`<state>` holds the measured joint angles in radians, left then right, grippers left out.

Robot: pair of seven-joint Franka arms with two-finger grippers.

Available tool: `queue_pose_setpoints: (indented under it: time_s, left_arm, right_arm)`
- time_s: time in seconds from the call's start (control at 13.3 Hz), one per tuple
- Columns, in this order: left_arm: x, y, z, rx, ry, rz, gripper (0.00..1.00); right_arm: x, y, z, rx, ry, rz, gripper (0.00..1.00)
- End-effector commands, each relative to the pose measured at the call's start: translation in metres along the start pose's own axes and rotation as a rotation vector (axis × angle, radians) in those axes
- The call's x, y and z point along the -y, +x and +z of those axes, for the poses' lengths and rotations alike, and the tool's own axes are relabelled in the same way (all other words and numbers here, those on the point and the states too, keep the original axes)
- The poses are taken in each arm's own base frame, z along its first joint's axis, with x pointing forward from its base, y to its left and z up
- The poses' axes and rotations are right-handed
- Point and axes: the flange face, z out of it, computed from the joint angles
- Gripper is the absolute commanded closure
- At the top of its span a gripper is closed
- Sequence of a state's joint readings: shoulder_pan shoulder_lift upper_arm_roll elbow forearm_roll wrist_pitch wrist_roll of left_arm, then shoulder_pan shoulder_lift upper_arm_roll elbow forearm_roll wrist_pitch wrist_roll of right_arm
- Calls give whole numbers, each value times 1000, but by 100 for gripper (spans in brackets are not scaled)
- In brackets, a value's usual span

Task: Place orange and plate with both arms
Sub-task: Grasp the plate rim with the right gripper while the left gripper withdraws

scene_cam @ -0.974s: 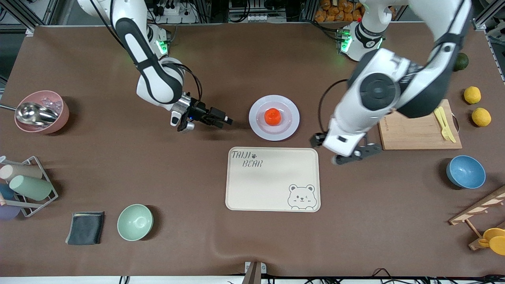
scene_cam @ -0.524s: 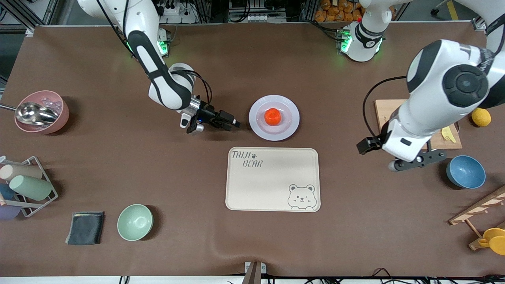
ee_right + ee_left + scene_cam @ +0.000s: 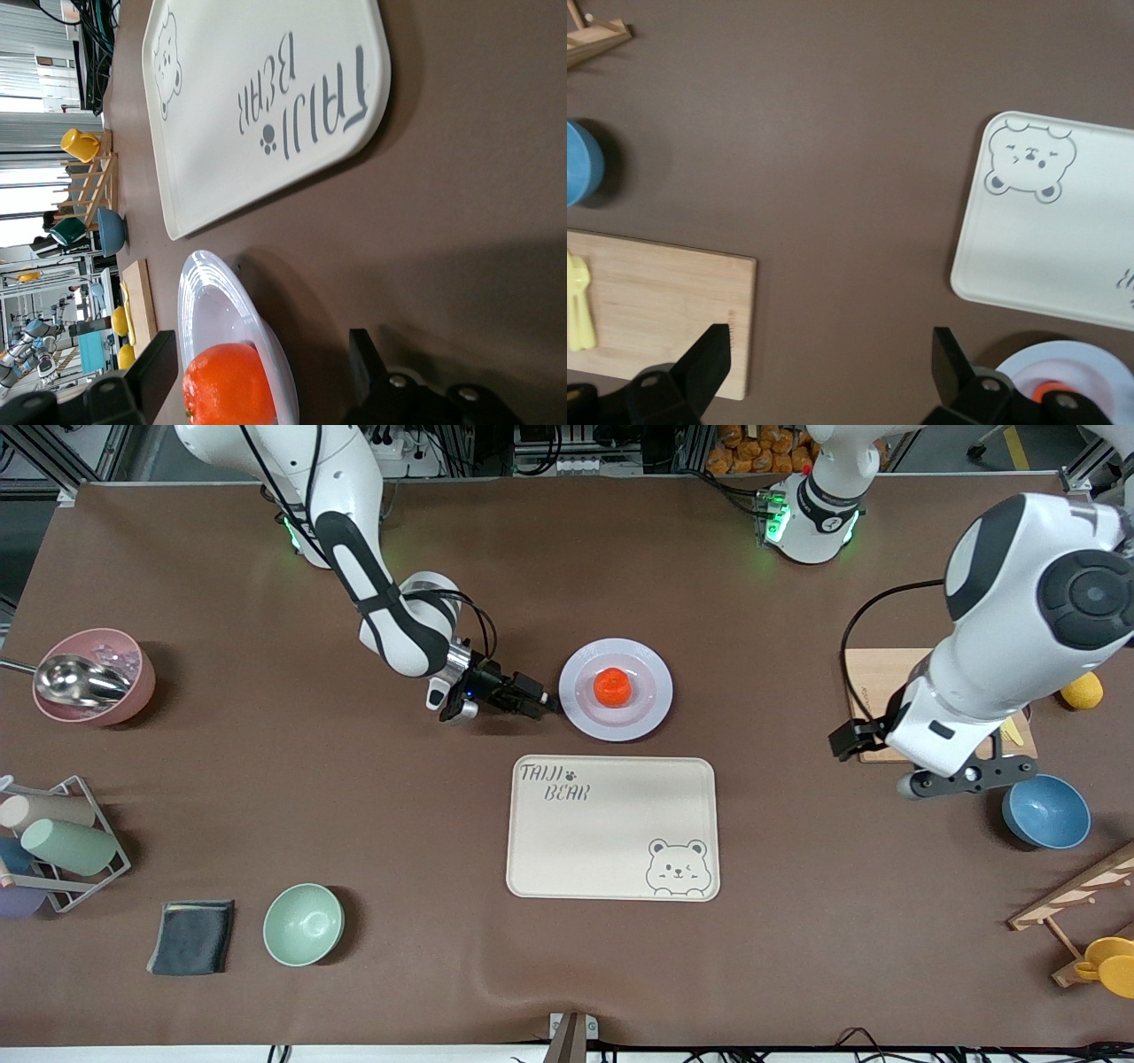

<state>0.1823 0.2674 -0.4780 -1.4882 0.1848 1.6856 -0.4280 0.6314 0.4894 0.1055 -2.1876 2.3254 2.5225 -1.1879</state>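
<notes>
The pale plate (image 3: 640,713) rests on the brown table, farther from the front camera than the cream tray. The orange (image 3: 611,686) sits in its centre. My right gripper (image 3: 542,703) is low at the plate's rim, on the side toward the right arm's end, open. In the right wrist view its fingers (image 3: 158,365) stand on either side of the plate's rim (image 3: 232,292) and the orange (image 3: 226,385), touching neither. My left gripper (image 3: 966,775) hangs open over bare table between the cutting board and the tray. Its wrist view shows wide jaws (image 3: 828,363) holding nothing and the plate's (image 3: 1085,367) edge.
The bear-print tray (image 3: 611,833) lies nearer the camera than the plate. A cutting board (image 3: 877,717), blue bowl (image 3: 1045,810), lemon (image 3: 1083,689) and wooden rack (image 3: 1076,890) sit toward the left arm's end. A pink bowl (image 3: 133,682), cup rack (image 3: 62,841), cloth (image 3: 192,936) and green bowl (image 3: 303,924) sit toward the right arm's end.
The right gripper has slid toward the plate and reached its rim, jaws narrowing a little. The left arm has swung away from the plate toward its own end of the table.
</notes>
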Motion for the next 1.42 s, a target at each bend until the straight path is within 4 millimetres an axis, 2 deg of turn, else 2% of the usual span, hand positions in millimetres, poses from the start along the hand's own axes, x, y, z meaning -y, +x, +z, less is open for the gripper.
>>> queue_pose_setpoints:
  time_s: [0.0, 0.15, 0.3, 0.45, 0.6, 0.75, 1.05, 1.2, 1.27, 1.35]
  left_arm:
    - [18, -26, -32, -1, 14, 55, 0]
    - [36, -38, -49, 8, 6, 82, 0]
    - [44, -59, -63, 42, 14, 117, 0]
    - [54, -78, -74, 96, 25, 204, 0]
    - [54, -87, -83, 107, 4, 236, 0]
    - [57, -88, -90, 98, -22, 242, 0]
    - [54, -96, -101, 83, -22, 256, 0]
    - [54, -96, -107, 62, -23, 254, 0]
    - [51, -97, -116, 40, -25, 241, 0]
    - [48, -96, -117, 33, -29, 235, 0]
  right_arm:
    - [3, -6, 12, -18, 4, -1, 19]
    - [5, -12, 15, -18, 9, 7, 24]
    - [6, -19, 25, -13, 14, 16, 27]
    - [5, -19, 28, -25, -2, 23, 27]
    - [7, -25, 32, -24, -4, 27, 28]
    - [8, -27, 37, -24, -7, 26, 34]
    - [8, -32, 38, -18, -18, 17, 54]
    - [7, -32, 38, -19, -20, -11, 68]
    - [7, -33, 38, -21, -19, -10, 76]
    - [8, -34, 38, -30, -15, 0, 88]
